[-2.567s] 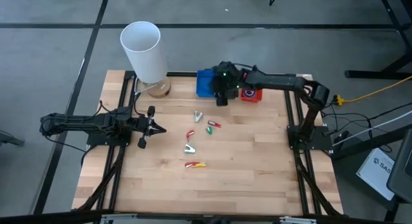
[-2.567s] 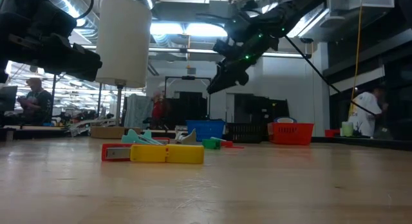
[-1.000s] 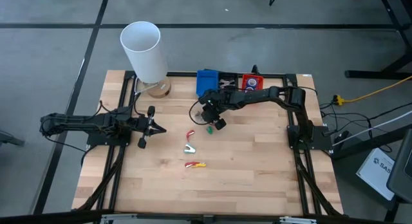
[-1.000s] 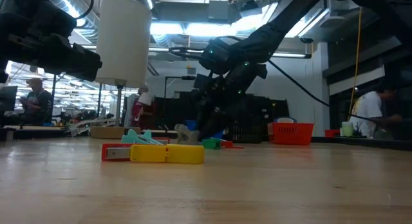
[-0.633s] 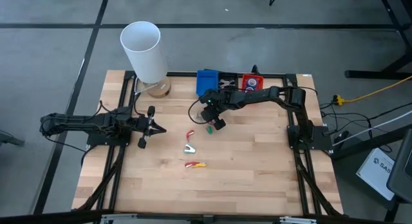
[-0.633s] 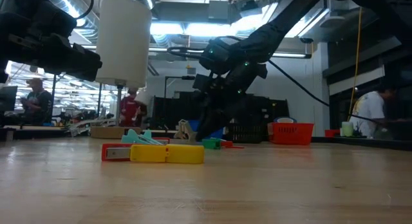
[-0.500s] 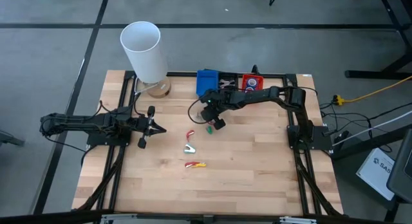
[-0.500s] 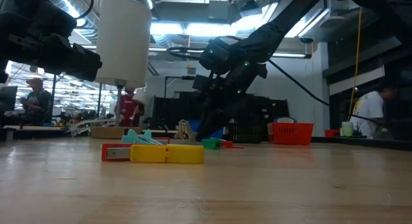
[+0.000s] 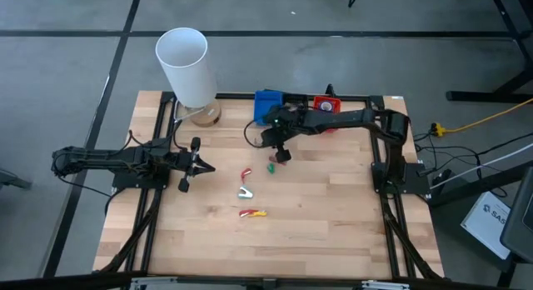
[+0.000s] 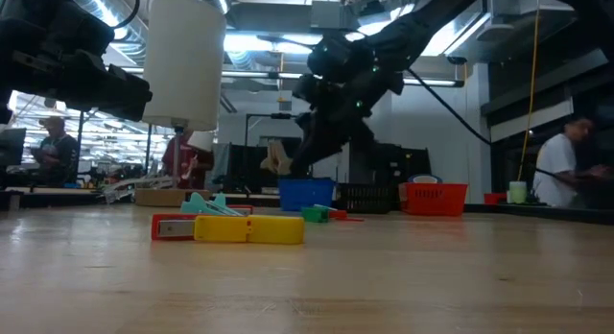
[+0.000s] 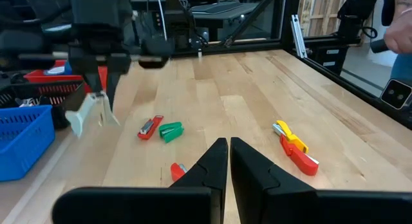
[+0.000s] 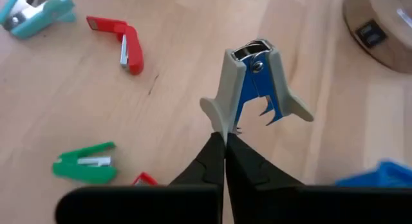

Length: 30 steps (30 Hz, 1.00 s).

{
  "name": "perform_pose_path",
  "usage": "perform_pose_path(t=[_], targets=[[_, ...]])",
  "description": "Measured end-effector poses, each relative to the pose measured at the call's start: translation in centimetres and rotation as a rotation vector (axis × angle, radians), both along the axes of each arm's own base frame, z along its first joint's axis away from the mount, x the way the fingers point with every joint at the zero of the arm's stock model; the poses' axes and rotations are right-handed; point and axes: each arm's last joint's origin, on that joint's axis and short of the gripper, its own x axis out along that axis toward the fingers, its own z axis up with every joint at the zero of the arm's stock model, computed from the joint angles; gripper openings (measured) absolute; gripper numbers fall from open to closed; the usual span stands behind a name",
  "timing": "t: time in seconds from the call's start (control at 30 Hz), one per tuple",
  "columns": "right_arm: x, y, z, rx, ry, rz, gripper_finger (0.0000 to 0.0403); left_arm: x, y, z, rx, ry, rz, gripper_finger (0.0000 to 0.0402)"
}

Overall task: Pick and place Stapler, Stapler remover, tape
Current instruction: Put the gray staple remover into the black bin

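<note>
My right gripper (image 9: 281,154) hangs above the table in front of the blue basket (image 9: 266,106), shut on a grey staple remover (image 12: 254,82) with blue claws. On the table below lie a green stapler (image 9: 271,167), a red stapler (image 9: 246,174), a teal staple remover (image 9: 245,191) and a red-and-yellow stapler (image 9: 252,212). My left gripper (image 9: 208,167) waits shut at the table's left, touching nothing. I cannot make out any tape. My right gripper pinches the edge of one grey wing (image 12: 217,118) of the staple remover between its two fingertips, coming from above and pointing down. The remover hangs tilted below the fingers (image 10: 276,158), lifted clear of the table.
A tall white cylinder (image 9: 185,65) stands on a round base at the far left corner. A black and a red basket (image 9: 327,105) sit beside the blue one at the far edge. The nearest part of the table shows bare wood. People move in the room beyond.
My right gripper has shut on the grey staple remover where it lay on the table, then risen with it and drawn a little toward the far edge. The remover now hangs clear of the wood.
</note>
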Motion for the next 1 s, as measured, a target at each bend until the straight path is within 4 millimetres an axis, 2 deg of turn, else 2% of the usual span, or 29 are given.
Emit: perform_pose_path(t=[0.57,0.7,1.0], targets=[[-4.8,-3.9,6.0,0.007,-0.003,-0.140,0.0000,0.0,0.0,0.0,0.000,0.000,0.000,0.0015],[-5.8,-5.3,6.6,0.007,-0.005,-0.186,0.0000,0.0,0.0,0.0,0.000,0.000,0.000,0.0015],[-7.6,-8.7,6.6,0.012,-0.005,-0.296,0.0000,0.0,0.0,0.0,0.000,0.000,0.000,0.0015]])
